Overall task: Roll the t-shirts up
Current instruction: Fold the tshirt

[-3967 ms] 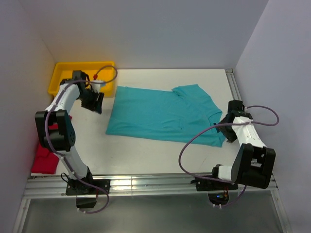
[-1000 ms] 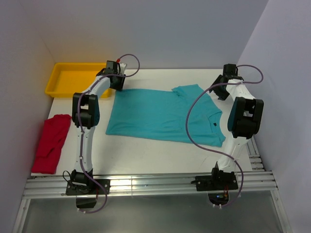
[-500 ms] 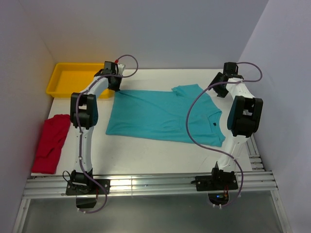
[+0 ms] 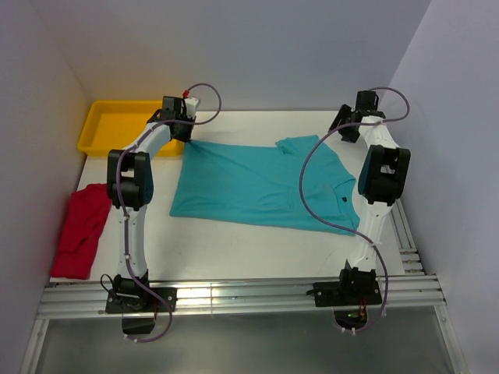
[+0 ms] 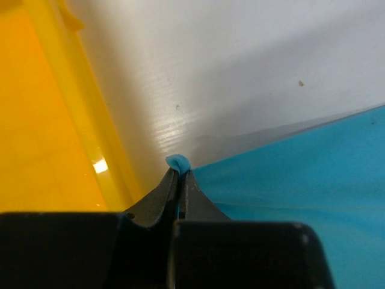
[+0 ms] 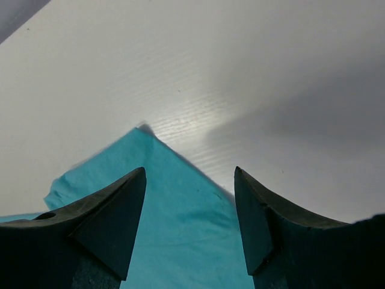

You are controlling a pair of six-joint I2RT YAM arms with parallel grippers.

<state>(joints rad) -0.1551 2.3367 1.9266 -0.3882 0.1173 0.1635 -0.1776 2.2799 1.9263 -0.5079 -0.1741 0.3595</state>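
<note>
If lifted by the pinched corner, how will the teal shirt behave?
Probably floppy: the teal t-shirt lies thin and flat, and its corner bunches in the left gripper. Likely it would drape and trail, not rise whole. It may slip, since only a small tuft is pinched.

walls (image 4: 257, 47) plain pale | table (image 4: 257, 249) white | metal rail (image 4: 234, 300) at near edge

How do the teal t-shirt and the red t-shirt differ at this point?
The teal t-shirt lies spread flat across the table; the red t-shirt sits bunched by its left edge. The left gripper is shut on a far corner of the teal t-shirt, and the open right gripper hangs over another corner; nothing touches the red t-shirt. Both are unrolled.
</note>
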